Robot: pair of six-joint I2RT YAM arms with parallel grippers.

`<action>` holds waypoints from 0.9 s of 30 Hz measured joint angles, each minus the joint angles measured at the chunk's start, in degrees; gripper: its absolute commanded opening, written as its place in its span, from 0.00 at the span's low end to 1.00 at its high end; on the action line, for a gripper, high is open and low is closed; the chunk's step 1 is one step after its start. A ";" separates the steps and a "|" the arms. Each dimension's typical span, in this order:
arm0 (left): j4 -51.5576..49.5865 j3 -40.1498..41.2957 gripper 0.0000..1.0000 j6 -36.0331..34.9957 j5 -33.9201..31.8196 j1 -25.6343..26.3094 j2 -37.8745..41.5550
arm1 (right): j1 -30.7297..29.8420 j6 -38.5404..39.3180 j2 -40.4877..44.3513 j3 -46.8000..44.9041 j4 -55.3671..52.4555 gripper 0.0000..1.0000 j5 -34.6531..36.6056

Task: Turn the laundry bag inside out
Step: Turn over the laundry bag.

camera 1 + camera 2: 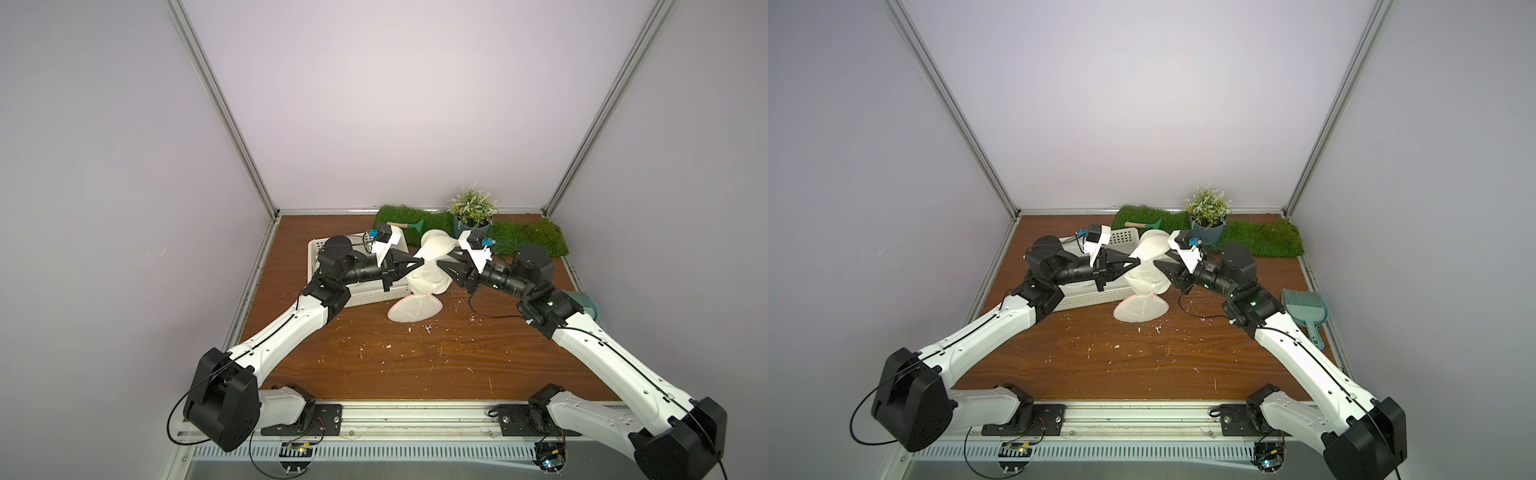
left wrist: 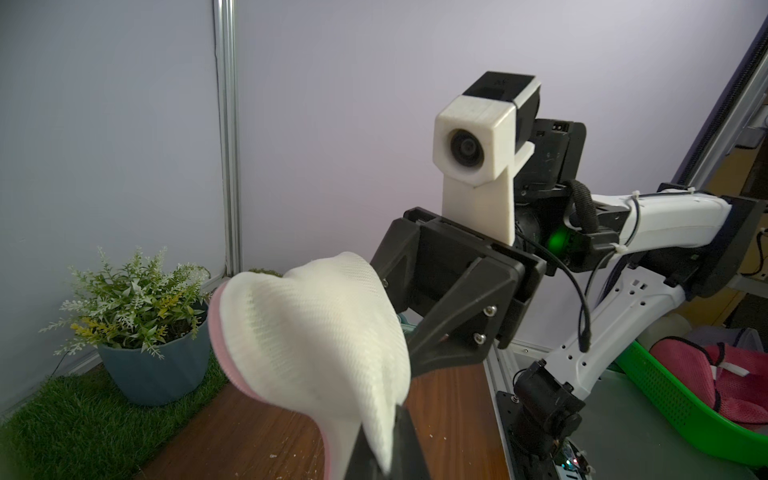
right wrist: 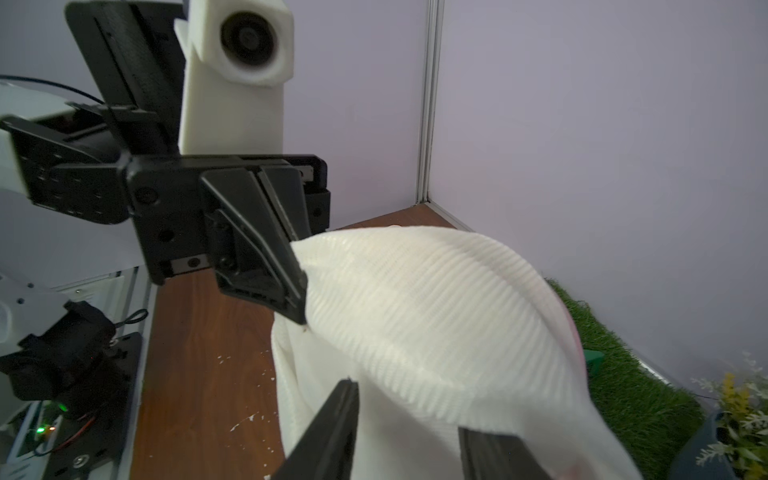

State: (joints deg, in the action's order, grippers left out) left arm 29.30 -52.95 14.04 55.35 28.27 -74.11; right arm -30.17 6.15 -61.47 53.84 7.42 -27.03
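Note:
The laundry bag (image 1: 430,272) (image 1: 1148,270) is white mesh with a pink trim. It hangs bunched between both grippers above the brown table, and its domed lower part (image 1: 415,309) hangs clear of the wood. My left gripper (image 1: 419,262) (image 1: 1137,261) (image 2: 384,451) is shut on a fold of the bag (image 2: 311,332). My right gripper (image 1: 445,268) (image 3: 409,440) is open; its two fingers stand apart against the bag (image 3: 415,328). One finger (image 3: 334,428) shows fully and cloth drapes over the other. In the right wrist view the left gripper's tips (image 3: 301,299) pinch the bag's edge.
A white slotted basket (image 1: 332,297) sits under the left arm. At the back are a grass mat (image 1: 528,239), a potted plant (image 1: 471,212) and a green trowel (image 1: 411,226). A teal dustpan (image 1: 1304,309) lies at the right edge. White crumbs dot the table (image 1: 374,365).

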 measured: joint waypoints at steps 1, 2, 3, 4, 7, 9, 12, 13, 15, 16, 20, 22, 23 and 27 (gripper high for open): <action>-1.64 -0.74 0.00 -1.22 0.33 0.00 0.00 | 0.00 0.72 0.00 0.20 -0.09 0.52 0.44; -2.99 -1.33 0.00 -2.14 0.61 -0.02 0.00 | 0.00 1.53 0.00 0.42 -0.17 0.54 1.05; -4.28 -1.81 0.00 -3.10 1.05 -0.02 0.00 | 0.00 2.23 0.00 0.63 -0.37 0.55 1.31; -5.75 -2.36 0.00 -4.20 1.51 -0.02 -0.02 | -0.02 3.10 0.00 0.92 -0.85 0.57 1.51; -9.64 -3.65 0.00 -7.30 3.23 -0.02 -0.24 | -0.04 5.79 -0.02 1.66 -2.47 0.62 1.68; -12.13 -4.52 0.00 -9.46 4.55 -0.04 -0.68 | -0.04 7.37 -0.02 1.97 -3.87 0.65 1.66; -15.87 -5.68 0.00 -12.46 6.73 -0.07 -1.70 | -0.09 9.35 -0.04 2.10 -6.03 0.68 1.33; -17.07 -6.05 0.00 -13.40 7.58 -0.07 -2.12 | -0.09 9.90 -0.04 2.10 -6.84 0.69 1.20; -18.91 -6.47 0.00 -14.99 9.18 -0.11 -2.82 | -0.09 10.88 -0.11 2.10 -8.41 0.71 0.94; -19.98 -6.62 0.00 -15.89 10.12 -0.11 -3.13 | -0.09 11.37 -0.15 2.10 -9.20 0.72 0.76; -25.05 -8.11 0.00 -20.06 13.05 -0.15 -3.65 | -0.11 12.98 -0.15 2.10 -12.50 0.76 -0.24; -28.11 -9.35 0.00 -22.71 14.10 -0.15 -3.80 | -0.13 13.66 -0.15 2.10 -14.12 0.77 -0.61; -29.90 -10.03 0.00 -24.17 14.58 -0.15 -3.82 | -0.13 14.03 -0.15 2.12 -15.08 0.78 -0.83; -36.87 -12.52 0.00 -30.12 15.96 -0.15 -4.11 | -0.13 14.88 -0.13 2.12 -17.86 0.80 -1.79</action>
State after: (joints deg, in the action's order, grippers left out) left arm -7.57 -65.47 -16.08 71.31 28.12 -78.22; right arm -30.30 21.04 -61.60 55.96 -10.44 -28.82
